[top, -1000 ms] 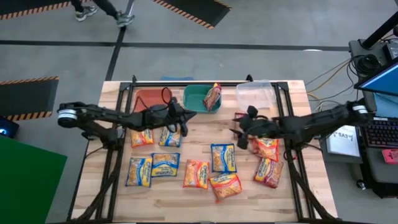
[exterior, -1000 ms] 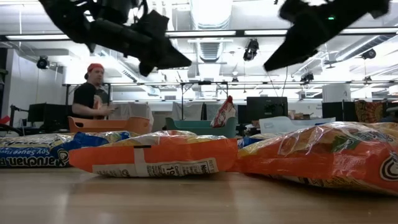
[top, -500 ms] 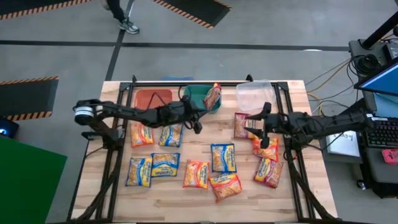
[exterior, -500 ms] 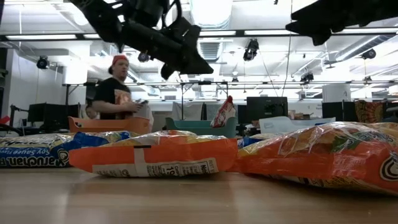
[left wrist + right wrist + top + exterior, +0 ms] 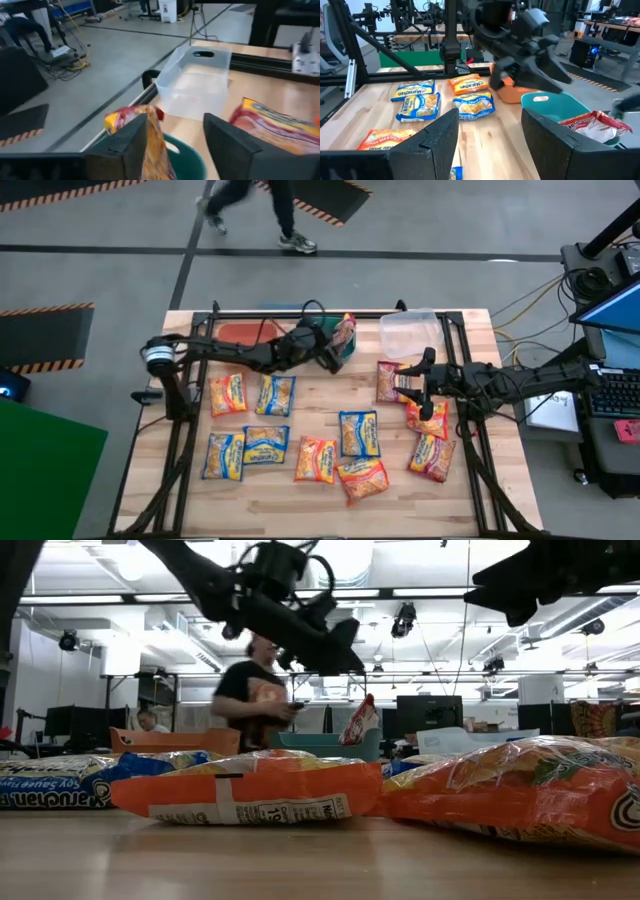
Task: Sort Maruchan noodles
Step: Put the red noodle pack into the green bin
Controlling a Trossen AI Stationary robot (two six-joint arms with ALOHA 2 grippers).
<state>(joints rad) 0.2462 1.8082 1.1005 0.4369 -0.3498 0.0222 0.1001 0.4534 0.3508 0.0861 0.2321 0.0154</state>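
Several Maruchan noodle packets lie flat on the wooden table: blue-and-yellow ones point(image 5: 266, 444), orange ones point(image 5: 316, 460), and a maroon one point(image 5: 388, 382). Another maroon packet point(image 5: 150, 135) stands on edge in the green bin point(image 5: 318, 332), leaning on its right rim. My left gripper point(image 5: 175, 145) hovers open over that bin, with the packet's top beside one finger point(image 5: 127, 147). My right gripper point(image 5: 490, 145) is open with nothing between its fingers, above the table's right side, next to the flat maroon packet. My left gripper's finger stands close against the standing maroon packet's top point(image 5: 125, 117). Whether it touches the packet I cannot tell.
Along the far edge stand an orange bin point(image 5: 245, 335), the green bin and a clear bin point(image 5: 410, 332). A person point(image 5: 250, 200) walks on the floor beyond the far edge. Bare wood shows along the near edge.
My left gripper has reached toward the table's far right, from above the packets on the left to over the green bin. My right gripper has drawn back toward the right edge, uncovering the flat maroon packet. The person has walked rightward behind the table.
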